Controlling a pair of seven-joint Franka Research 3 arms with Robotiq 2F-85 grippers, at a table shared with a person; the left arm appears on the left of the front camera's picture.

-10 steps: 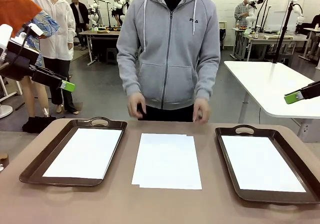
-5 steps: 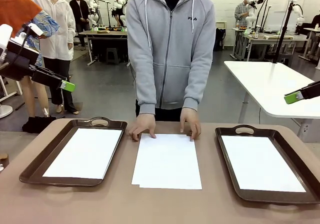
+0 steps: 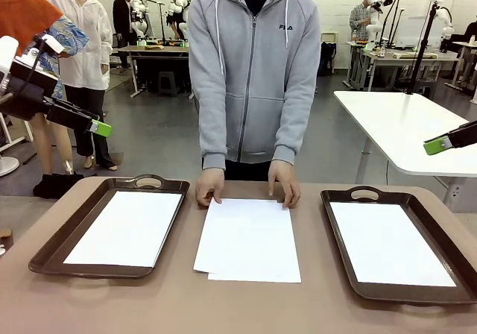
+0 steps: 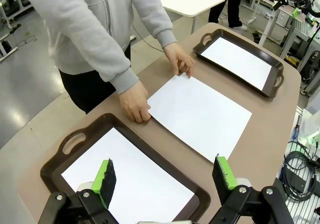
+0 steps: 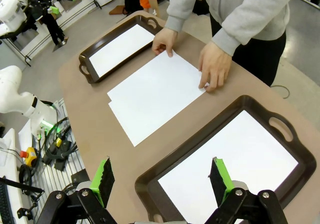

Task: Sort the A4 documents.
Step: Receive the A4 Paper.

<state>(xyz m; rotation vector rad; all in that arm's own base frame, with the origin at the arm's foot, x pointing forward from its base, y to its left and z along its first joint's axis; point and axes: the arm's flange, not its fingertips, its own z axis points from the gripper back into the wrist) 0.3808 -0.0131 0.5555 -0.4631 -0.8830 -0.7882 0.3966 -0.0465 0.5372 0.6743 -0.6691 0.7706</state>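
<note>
A small stack of white A4 documents (image 3: 248, 239) lies mid-table, its top sheet slightly askew. The person's two hands (image 3: 209, 186) (image 3: 285, 183) press on the stack's far edge. One more sheet (image 3: 128, 228) lies in the left tray (image 3: 148, 180) and another sheet (image 3: 387, 243) in the right tray (image 3: 364, 194). My left gripper (image 3: 100, 129) hangs high off the table's left side, open and holding nothing (image 4: 165, 174). My right gripper (image 3: 438, 145) hovers high at the right, also open with nothing between its fingers (image 5: 162, 180).
The two dark brown handled trays flank the stack on the brown table (image 3: 246, 304). The person stands close at the far edge. A white table (image 3: 402, 125) stands behind at the right; other people and workbenches are farther back.
The person's hands came down onto the stack's far edge and nudged the top sheet slightly left and askew. Neither arm has moved.
</note>
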